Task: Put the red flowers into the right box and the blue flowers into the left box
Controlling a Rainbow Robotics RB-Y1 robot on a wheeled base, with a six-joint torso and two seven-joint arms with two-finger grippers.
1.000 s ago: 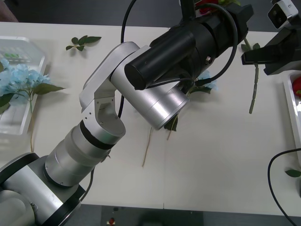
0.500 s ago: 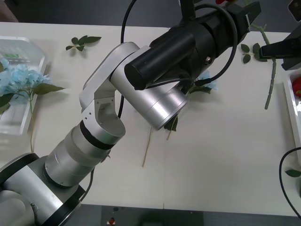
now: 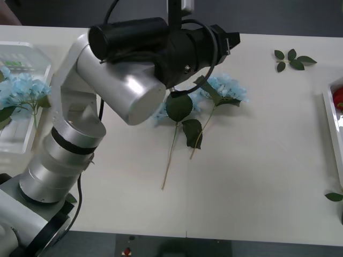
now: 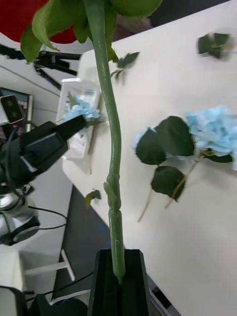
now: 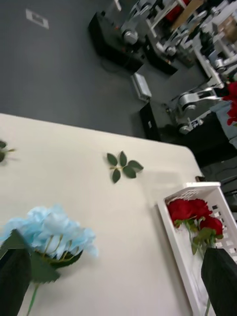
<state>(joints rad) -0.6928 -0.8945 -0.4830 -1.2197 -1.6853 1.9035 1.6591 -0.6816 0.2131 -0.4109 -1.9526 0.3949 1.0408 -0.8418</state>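
Swung left, the left arm now uncovers two blue flowers [image 3: 224,88] mid-desk [image 3: 257,160].
Left gripper [image 5: 116,281] fingers apart; right gripper [image 4: 118,281] fingers clamped on a red flower [image 4: 106,98] stem.

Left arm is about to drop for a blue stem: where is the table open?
Open: the table between the blue flowers and the white box, and the near strip. Crowded: the stems under the left gripper. The right gripper holds a red flower.

Silver-jointed left arm [image 3: 80,128] (black wrist, looping black cables)
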